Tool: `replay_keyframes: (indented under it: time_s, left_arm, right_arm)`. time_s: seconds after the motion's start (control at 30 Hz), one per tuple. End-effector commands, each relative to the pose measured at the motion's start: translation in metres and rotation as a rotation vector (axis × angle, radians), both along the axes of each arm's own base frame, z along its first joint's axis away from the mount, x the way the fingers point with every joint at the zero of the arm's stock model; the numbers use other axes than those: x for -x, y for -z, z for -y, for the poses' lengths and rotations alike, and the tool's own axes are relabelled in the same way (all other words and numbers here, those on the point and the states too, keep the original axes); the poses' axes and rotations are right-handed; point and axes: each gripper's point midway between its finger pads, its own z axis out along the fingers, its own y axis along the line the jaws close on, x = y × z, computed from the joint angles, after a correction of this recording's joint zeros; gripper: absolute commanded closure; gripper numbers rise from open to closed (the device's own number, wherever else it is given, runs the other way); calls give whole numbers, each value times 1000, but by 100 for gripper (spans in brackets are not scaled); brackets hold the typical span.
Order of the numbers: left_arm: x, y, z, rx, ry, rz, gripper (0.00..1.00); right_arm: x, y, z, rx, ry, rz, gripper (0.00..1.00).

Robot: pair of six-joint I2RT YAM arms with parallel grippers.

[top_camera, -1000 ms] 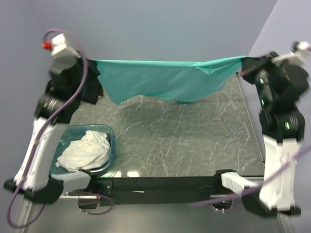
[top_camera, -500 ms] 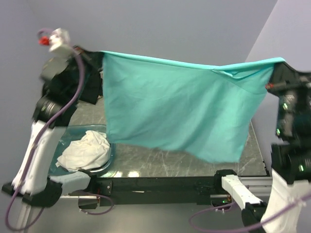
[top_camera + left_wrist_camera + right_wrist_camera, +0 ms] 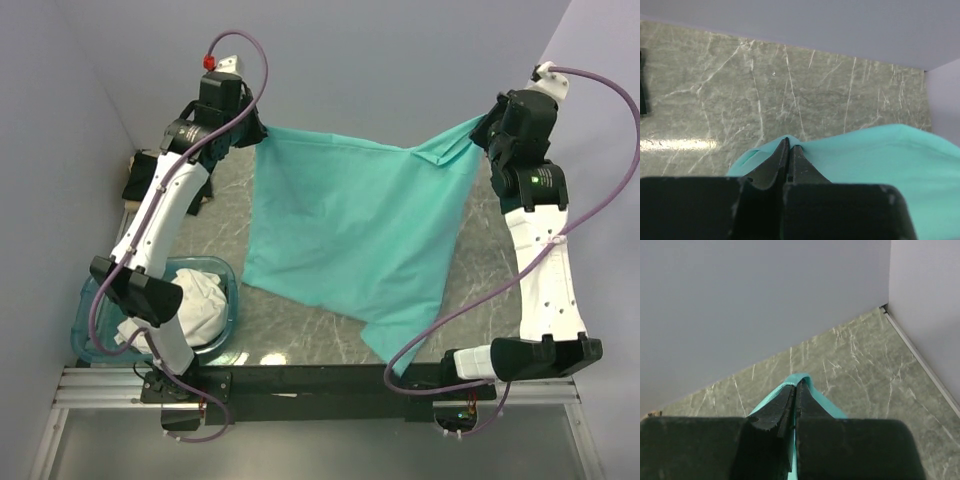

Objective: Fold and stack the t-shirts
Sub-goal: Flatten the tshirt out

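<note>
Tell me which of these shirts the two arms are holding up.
The mint-teal t-shirt, pinched along its upper edge by the left gripper and right gripper. The white one lies crumpled in the blue tub, untouched.

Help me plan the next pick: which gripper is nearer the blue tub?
Left. The left gripper, pinching a corner of the mint-teal t-shirt, is far back on the same side as the blue tub; the right gripper holds the opposite corner, across the table from it.
</note>
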Motion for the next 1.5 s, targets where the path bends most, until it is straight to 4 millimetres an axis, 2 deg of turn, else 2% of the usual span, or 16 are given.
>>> replay_keyframes:
  time_s: [0.0, 0.27, 0.3, 0.37, 0.4, 0.5, 0.7, 0.8, 0.93, 1.07, 1.13, 1.27, 1.3, 1.4, 1.43, 1.47]
  left_arm:
    - [16, -59, -12, 40, -5, 125, 99]
    - [50, -104, -27, 107, -18, 278, 99]
    - [68, -125, -33, 134, -15, 334, 99]
    - [81, -128, -38, 148, -17, 367, 99]
    - [100, -153, -46, 177, -17, 446, 99]
    - [134, -176, -55, 210, 13, 551, 99]
    - [174, -194, -55, 238, 99, 614, 99]
    - [173, -189, -46, 243, 141, 581, 99]
    - [152, -162, -22, 230, 221, 472, 99]
    - [110, -103, -7, 169, 212, 287, 99]
    - [80, -65, 2, 119, 209, 190, 99]
    - [28, 10, 10, 69, 221, 23, 99]
    - [5, 44, 13, 60, 220, -42, 98]
    - [-43, 107, 5, 52, 169, -171, 67]
    - [-54, 98, 5, 54, 166, -162, 44]
    - [-70, 128, 7, 39, 156, -219, 38]
  right_arm:
    - [26, -73, 4, 4, 8, 185, 100]
    - [84, -125, 9, -16, 29, 355, 100]
    - [101, -135, 11, -21, 36, 394, 100]
    - [119, -147, 14, -28, 50, 445, 100]
    - [138, -156, 15, -29, 53, 486, 100]
    - [176, -177, 21, -22, 75, 583, 100]
    - [232, -221, 29, 39, 106, 708, 100]
    - [231, -229, 29, 64, 107, 708, 100]
    - [195, -210, 29, 87, 113, 635, 100]
    - [120, -158, 28, 103, 113, 470, 100]
    - [92, -135, 30, 112, 123, 407, 100]
    - [4, -58, 41, 139, 174, 195, 100]
    - [-11, -44, 44, 126, 189, 156, 100]
    - [-75, 17, 51, 76, 170, -44, 89]
    - [-88, 30, 50, 57, 152, -95, 62]
    - [-110, 54, 47, 43, 135, -202, 54]
